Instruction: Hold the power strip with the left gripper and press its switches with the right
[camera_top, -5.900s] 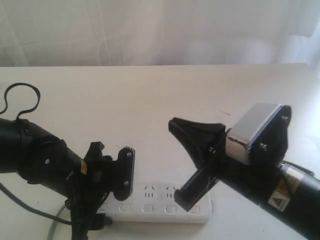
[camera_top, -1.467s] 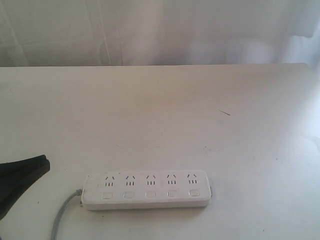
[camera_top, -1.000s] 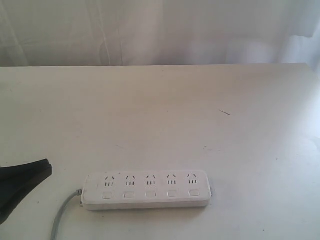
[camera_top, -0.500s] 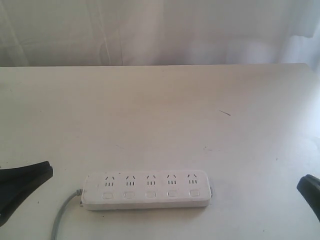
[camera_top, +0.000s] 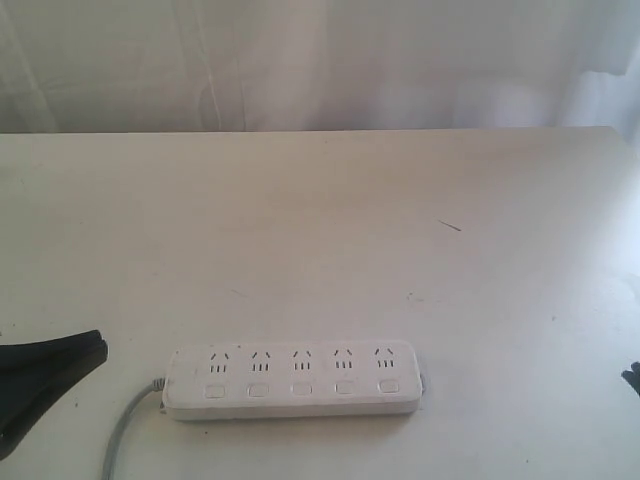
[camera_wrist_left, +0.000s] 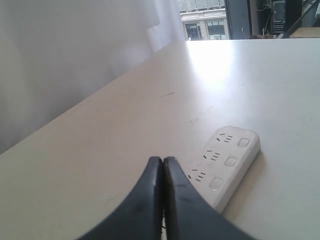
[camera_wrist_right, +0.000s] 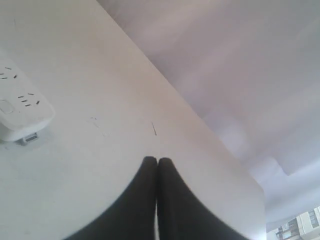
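Note:
The white power strip lies flat near the front of the table, its grey cord trailing off its left end. Its row of small white switches runs along the near side, below the outlets. My left gripper shows only as a black tip at the left edge, shut and empty, well apart from the strip. In the left wrist view the left gripper points beside the power strip. Only a sliver of my right gripper shows at the right edge. In the right wrist view the right gripper is shut, with the power strip far off.
A white table stretches back to a white curtain. A small dark mark lies on the table right of centre. The table's right edge runs near the frame's right side.
Both arms have pulled back from over the strip, which now lies uncovered. In the last half second the right gripper's tip withdrew almost out of the exterior view; the left tip barely shifted.

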